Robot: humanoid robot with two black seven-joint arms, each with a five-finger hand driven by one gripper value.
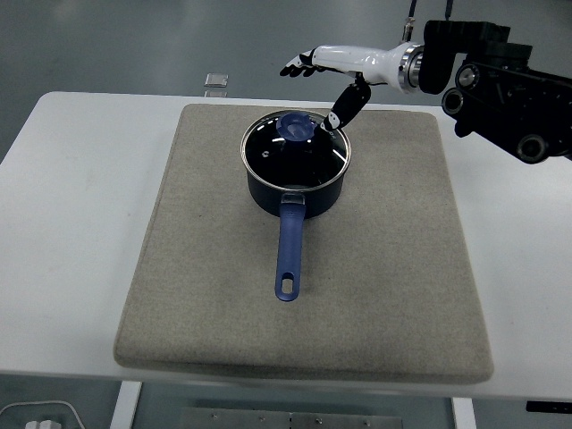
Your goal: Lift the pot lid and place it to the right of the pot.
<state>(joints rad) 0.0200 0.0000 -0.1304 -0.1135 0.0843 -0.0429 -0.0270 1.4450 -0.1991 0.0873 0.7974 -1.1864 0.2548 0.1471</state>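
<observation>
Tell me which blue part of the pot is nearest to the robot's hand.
The round blue knob on the glass lid, just beside the open right hand. The long blue handle points away, toward the table's near edge.

Glass lid point(296, 147) atop blue pot point(295, 192)
</observation>
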